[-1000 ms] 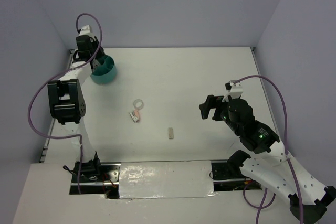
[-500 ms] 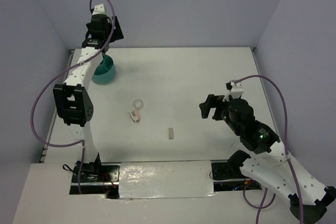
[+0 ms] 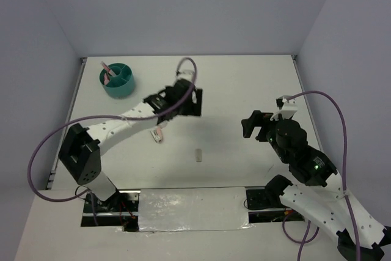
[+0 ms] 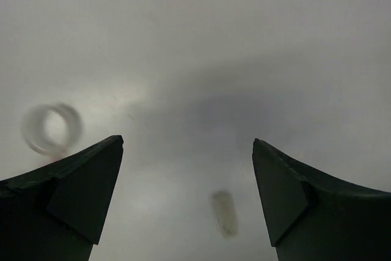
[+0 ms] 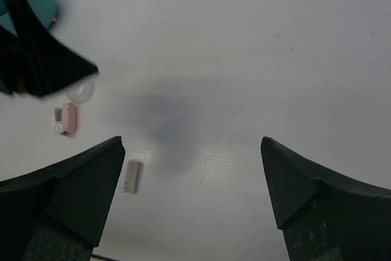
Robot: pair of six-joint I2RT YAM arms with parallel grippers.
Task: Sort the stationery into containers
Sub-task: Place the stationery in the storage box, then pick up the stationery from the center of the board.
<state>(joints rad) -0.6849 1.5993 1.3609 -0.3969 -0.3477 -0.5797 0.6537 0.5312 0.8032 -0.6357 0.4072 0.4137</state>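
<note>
Left jaws are spread wide with nothing between them, hanging over bare white worktop [image 4: 256, 47]. The wrist view is smeared, but a clear ring [image 4: 52, 128] sits just off the left jaw and a small tan block [image 4: 225, 213] lies low in the gap between the two. Right jaws are spread and empty too, parked over the right half of the worktop, well apart from everything.

My read is that this is the reach for the next item. The teal cup [image 3: 118, 80] is at the far left corner with something thin and pink [image 3: 107, 73] poking out of one compartment, so part of the sort looks done. What's loose is the ring, a pink oblong piece [image 5: 68, 119] just beside it, and the tan block nearer the arm bases, with the left arm [image 3: 122, 123] stretched right over that patch.

For the next move I'd say pick one target, centre the jaws on it, turn them across its short side and drop straight down. The block looks like the easy one:
- tan block: little flat-sided rectangle, matte
- ring: thin, see-through and lying flat, probably tricky to catch
- pink piece: rounded oblong with a small pale round mark near one end
- cup: smooth plastic, round, with divider walls around a middle well
</note>
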